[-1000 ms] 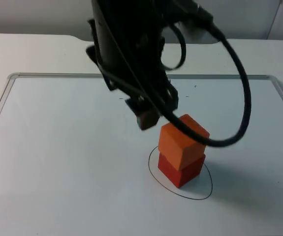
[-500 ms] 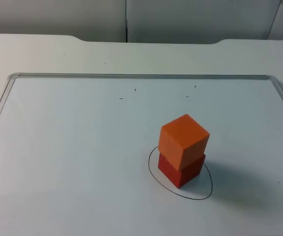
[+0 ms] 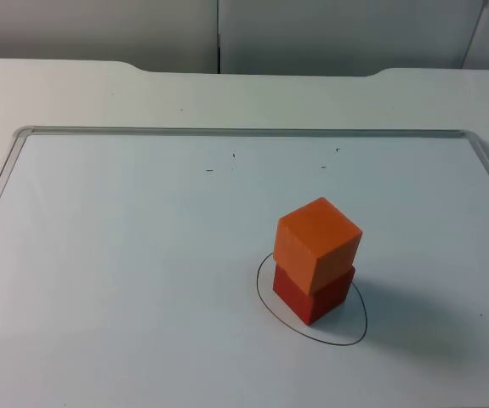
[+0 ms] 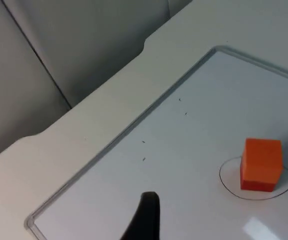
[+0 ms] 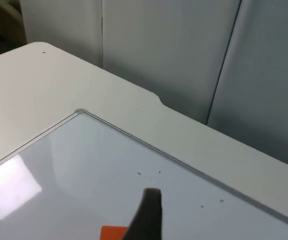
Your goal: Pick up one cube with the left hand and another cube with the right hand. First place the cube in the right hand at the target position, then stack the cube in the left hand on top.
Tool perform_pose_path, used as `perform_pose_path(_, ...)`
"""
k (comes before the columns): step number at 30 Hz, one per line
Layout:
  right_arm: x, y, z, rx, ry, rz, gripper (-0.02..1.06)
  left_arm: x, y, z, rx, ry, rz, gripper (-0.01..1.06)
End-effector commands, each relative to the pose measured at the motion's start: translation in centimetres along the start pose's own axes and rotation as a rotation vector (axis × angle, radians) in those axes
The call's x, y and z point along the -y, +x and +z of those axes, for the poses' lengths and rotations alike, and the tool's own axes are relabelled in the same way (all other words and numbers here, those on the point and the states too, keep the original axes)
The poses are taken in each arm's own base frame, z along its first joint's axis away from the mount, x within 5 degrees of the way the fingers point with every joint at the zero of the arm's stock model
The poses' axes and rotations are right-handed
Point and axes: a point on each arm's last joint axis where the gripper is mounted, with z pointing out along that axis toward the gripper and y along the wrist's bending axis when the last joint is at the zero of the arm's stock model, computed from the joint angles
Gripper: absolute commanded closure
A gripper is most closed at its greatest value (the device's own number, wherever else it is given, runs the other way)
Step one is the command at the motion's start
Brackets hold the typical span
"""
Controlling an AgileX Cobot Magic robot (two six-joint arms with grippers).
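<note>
A: What's the biggest thing here?

B: The white table (image 3: pixel 65 85), running back to the grey wall (image 3: pixel 329 30). A large white board (image 3: pixel 125 272) with a thin raised edge lies flat on it and takes up most of the surface.

A: And on the board?

B: A thin black oval (image 3: pixel 361 327) is drawn on it, toward the right arm's side. The red cube (image 3: pixel 312 293) sits inside that oval, and the orange cube (image 3: pixel 316 240) is stacked on top of it, touching, its corners turned a little off the red one's. The left wrist view shows the same stack: orange cube (image 4: pixel 261 161) over a sliver of red cube (image 4: pixel 256 186), ringed by the oval (image 4: pixel 229 187).

A: Where are the grippers?

B: Both are pulled well back from the stack and high over the board. Of the left gripper (image 4: pixel 144 220) I see one black fingertip, hanging over bare board well apart from the cubes. Of the right gripper (image 5: pixel 146 215) I see the same, one dark fingertip, with a strip of orange just beside it, probably the orange cube (image 5: pixel 112 232), though too little shows to be sure.

A: Spread or pressed together?

B: I can't tell for either; only a single finger shows on each. Nothing is pinched against them.

A: Anything smaller?

B: A few tiny dark marks (image 3: pixel 221 163) on the board, toward the wall.
</note>
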Motion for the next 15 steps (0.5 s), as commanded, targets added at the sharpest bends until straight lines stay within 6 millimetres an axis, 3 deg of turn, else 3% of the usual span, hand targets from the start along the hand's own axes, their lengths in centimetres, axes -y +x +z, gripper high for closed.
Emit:
perform_pose_path(1,-0.2,1.0,-0.5,-0.007,-0.014,0.013,0.27,0.3,2.3,-0.7,0.022,-0.008,-0.045,0.26)
perform_pose_path(4,-0.4,2.9,-1.1,-0.045,-0.02,0.021,0.27,0.6,5.9,-1.7,0.012,-0.013,-0.092,0.26)
perform_pose_path(5,-0.4,2.9,-1.1,-0.045,-0.02,0.021,0.27,0.6,5.9,-1.7,0.012,-0.013,-0.092,0.26)
perform_pose_path(7,-0.5,4.1,-1.5,-0.051,-0.027,0.032,0.27,0.9,8.7,-2.5,0.026,-0.021,-0.142,0.26)
perform_pose_path(9,-0.7,5.3,-1.6,-0.06,-0.032,0.037,0.27,1.0,10.2,-3.3,0.058,-0.023,-0.156,0.26)
perform_pose_path(10,-0.7,5.3,-1.6,-0.06,-0.032,0.037,0.27,1.0,10.2,-3.3,0.058,-0.023,-0.156,0.26)
perform_pose_path(15,-0.8,6.4,-2.7,-0.038,-0.041,0.059,0.27,1.5,14.6,-5.6,0.144,-0.021,-0.212,0.26)
